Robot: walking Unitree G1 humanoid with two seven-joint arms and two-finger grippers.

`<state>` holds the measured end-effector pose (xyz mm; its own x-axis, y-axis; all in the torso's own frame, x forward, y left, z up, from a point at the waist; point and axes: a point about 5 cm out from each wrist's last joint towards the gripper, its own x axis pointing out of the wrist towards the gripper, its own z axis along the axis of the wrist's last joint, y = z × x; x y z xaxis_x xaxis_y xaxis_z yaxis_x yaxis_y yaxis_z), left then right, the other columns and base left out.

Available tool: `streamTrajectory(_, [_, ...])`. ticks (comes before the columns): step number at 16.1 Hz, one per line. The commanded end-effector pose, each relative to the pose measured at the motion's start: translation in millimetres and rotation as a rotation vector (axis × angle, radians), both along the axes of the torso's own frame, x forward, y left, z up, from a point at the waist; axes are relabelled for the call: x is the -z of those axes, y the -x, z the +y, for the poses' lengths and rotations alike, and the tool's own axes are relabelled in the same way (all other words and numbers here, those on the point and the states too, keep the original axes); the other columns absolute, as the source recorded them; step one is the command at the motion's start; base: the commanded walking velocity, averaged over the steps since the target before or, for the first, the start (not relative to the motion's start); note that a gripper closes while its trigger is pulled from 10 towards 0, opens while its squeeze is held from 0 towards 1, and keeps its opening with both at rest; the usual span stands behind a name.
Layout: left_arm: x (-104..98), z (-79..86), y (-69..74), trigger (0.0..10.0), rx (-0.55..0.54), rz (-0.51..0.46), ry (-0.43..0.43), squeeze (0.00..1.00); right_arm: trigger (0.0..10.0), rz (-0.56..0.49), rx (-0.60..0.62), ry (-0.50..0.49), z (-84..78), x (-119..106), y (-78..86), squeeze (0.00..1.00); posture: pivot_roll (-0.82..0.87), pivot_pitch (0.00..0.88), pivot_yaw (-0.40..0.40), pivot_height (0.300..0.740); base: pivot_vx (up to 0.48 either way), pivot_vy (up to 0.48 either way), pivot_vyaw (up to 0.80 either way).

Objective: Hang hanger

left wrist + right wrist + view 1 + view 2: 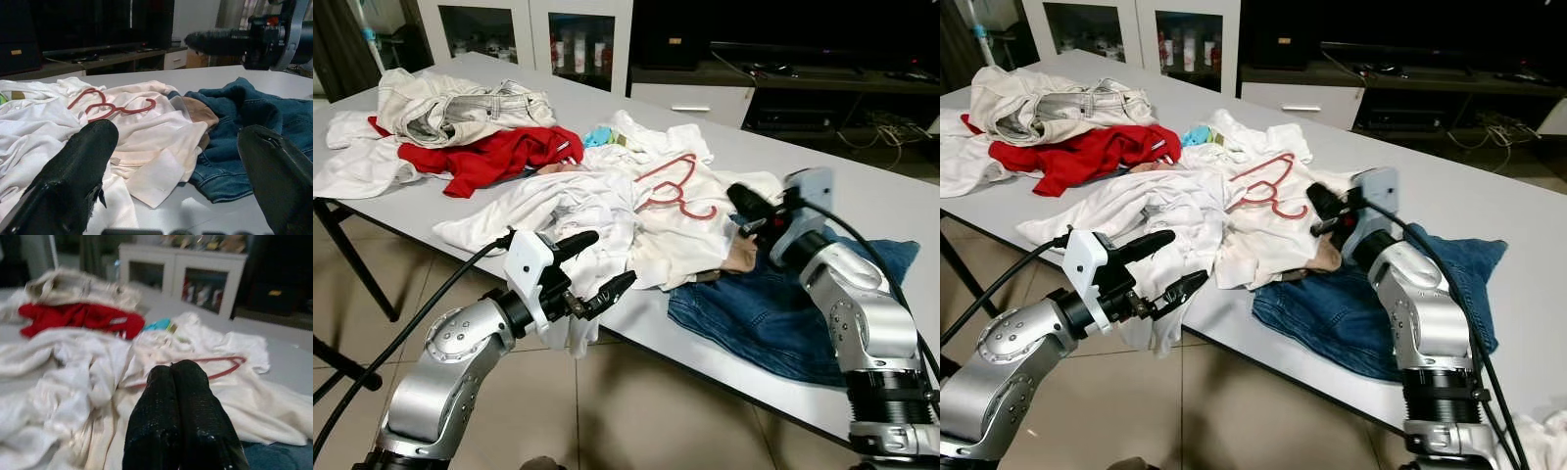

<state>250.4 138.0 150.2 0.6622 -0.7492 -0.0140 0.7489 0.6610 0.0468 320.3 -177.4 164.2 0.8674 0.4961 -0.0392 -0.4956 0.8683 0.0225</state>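
A thin red hanger point(674, 186) lies flat on a cream white garment point(680, 230) in the middle of the grey table point(891, 211). My left gripper point(602, 266) hovers at the table's near edge, open, with nothing between its black fingers point(73, 181). It points toward the hanger point(110, 105). My right gripper point(741, 199) is shut and empty, held just to the right of the hanger above the cream garment. Its closed fingers point(181, 411) point at the hanger point(220, 367).
Blue jeans point(773, 313) lie at the right near the table edge. A red garment point(494, 157) and a pale jacket point(450, 108) sit at the far left. A white shirt point(538, 211) drapes over the near edge. Cabinets point(548, 34) and a dark TV unit point(803, 59) stand behind.
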Motion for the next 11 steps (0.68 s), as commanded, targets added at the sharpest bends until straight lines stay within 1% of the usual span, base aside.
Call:
streamTrajectory(1, [2,0.5,-0.8,10.0,-0.002,0.016,-0.013,0.0,10.0,0.017,-0.041,0.045,0.6,0,-1.3,0.0,0.07,0.0,-0.071,0.74,0.0,0.0,0.0])
streamTrajectory(2, [2,1.0,-0.8,10.0,-0.001,0.017,-0.015,0.0,10.0,0.017,-0.077,0.083,1.9,0,-1.4,0.0,0.07,0.0,-0.071,0.74,0.0,0.0,0.0])
streamTrajectory(7, [1,1.0,-0.2,10.0,-0.005,0.019,-0.013,0.0,10.0,-0.001,-0.087,0.111,0.3,-9,-12.5,0.0,0.09,0.0,-0.079,0.74,0.0,0.0,0.0])
streamTrajectory(10, [1,2.2,1.6,10.0,-0.014,0.021,-0.011,0.0,10.0,-0.016,-0.124,0.15,5.1,-12,-19.2,0.0,0.09,0.0,-0.082,0.74,0.0,0.0,0.0])
streamTrajectory(11, [1,2.2,1.7,10.0,-0.015,0.021,-0.011,0.0,10.0,-0.018,-0.129,0.156,5.8,-13,-21.0,0.0,0.1,0.0,-0.083,0.74,0.244,0.0,0.0])
